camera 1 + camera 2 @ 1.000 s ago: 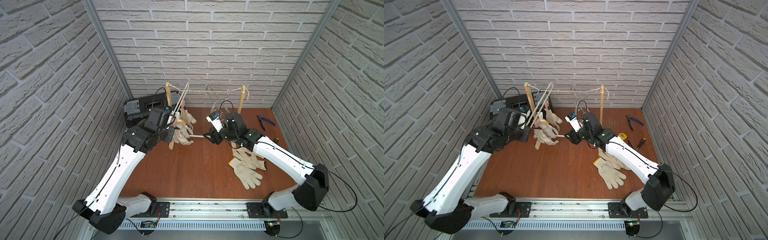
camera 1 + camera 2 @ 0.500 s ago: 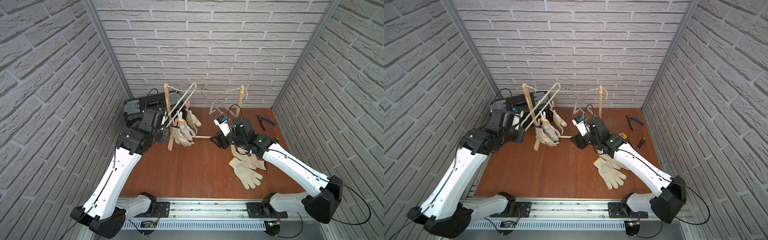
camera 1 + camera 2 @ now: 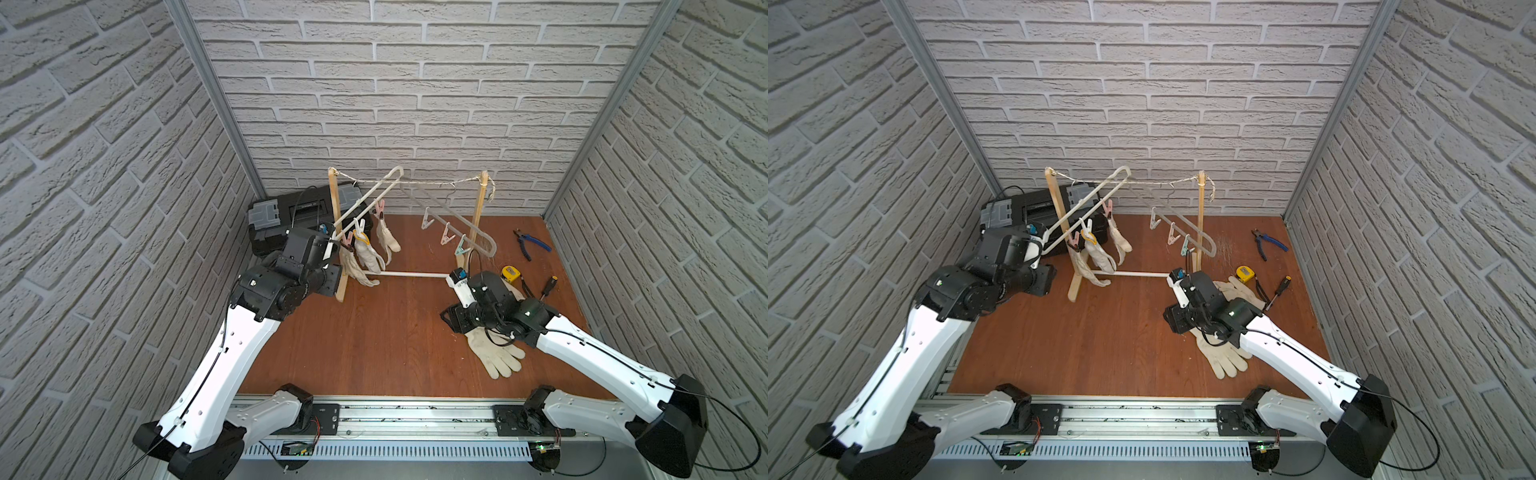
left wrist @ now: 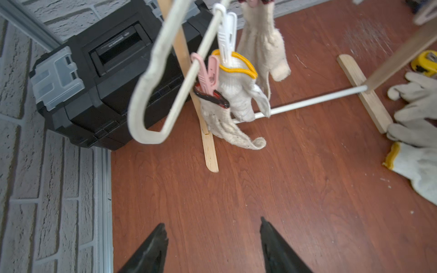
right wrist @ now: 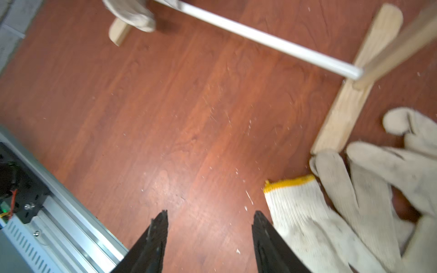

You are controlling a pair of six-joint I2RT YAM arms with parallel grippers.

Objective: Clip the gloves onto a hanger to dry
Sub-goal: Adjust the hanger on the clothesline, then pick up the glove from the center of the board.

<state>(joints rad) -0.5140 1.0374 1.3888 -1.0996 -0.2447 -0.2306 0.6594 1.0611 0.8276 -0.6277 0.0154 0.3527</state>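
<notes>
The loose gloves [image 3: 496, 353] lie heaped on the floor [image 3: 374, 340] at the lower right of a top view, partly under the right arm [image 3: 582, 345]. Three hanging gloves [image 3: 368, 257] are clipped to the white hanger [image 3: 368, 195] left of centre. They look light, soft and floppy, and the yellow cuff [image 5: 289, 183] seems the firmest hold. The right gripper [image 5: 209, 227] is spread and empty, near the loose glove's yellow cuff. The left gripper [image 4: 212, 232] is also spread and empty, near the hanging gloves but apart from them.

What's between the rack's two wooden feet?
A thin white rod joins the flat wooden feet; around it, bare red-brown floor, shown in the right wrist view.
</notes>
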